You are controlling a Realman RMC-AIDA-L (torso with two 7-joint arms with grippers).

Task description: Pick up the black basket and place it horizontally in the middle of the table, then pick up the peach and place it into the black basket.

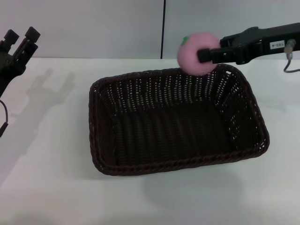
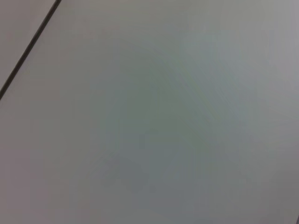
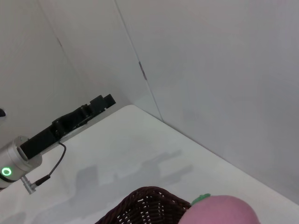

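Head view shows the right gripper [image 1: 204, 55] clamped on the peach [image 1: 196, 53], held in the air over the far right corner of the black basket [image 1: 176, 122] below it on the table [image 1: 47, 154]. Left gripper [image 1: 18, 43] hangs well off, fingers spread.

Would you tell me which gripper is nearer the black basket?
Right. The right gripper holds the peach above the black basket far rim; the left gripper sits off beyond its left side.

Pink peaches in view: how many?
1. The round pale pink peach is held in the right gripper above the far right corner of the dark woven wicker basket; nothing lies inside the basket.
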